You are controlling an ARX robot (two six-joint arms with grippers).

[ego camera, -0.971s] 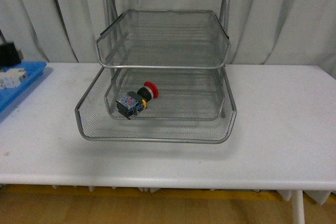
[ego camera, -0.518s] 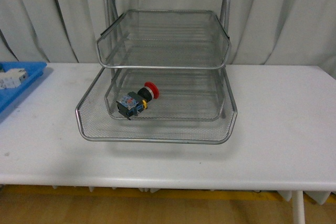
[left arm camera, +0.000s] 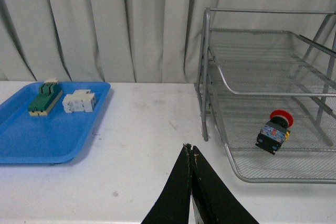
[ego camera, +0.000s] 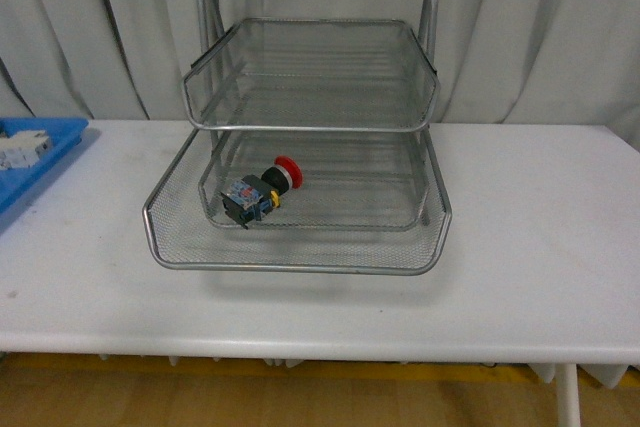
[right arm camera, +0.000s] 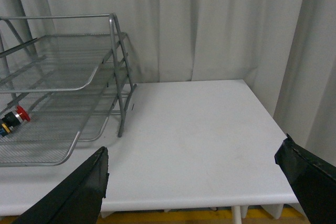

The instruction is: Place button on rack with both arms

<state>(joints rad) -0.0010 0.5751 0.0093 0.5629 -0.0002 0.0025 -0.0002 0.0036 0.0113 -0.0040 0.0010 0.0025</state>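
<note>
1. White table (ego camera: 530, 267) nearest; left end effector (left arm camera: 190, 153) pinched closed, empty; right end effector (right arm camera: 191, 153) spread wide.
2. Red-capped, yellow-collared, dark-bodied push button (ego camera: 260, 188) lies on its side in a lower tier of the silver wire-mesh three-tier rack (ego camera: 300, 266); placement looks finished.
3. Pale curtains (ego camera: 540, 37) behind.

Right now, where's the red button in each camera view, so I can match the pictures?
Front view: the button lies on its side on the lower mesh of the rack, under the top tier, toward the robot's left.
Left wrist view: the button is on the lower mesh, beneath the top tier's rim.
Right wrist view: the button is at the picture's edge, partly cut off, beneath the top tier.
Shared landmark: the top tier's curved front rim.
</note>
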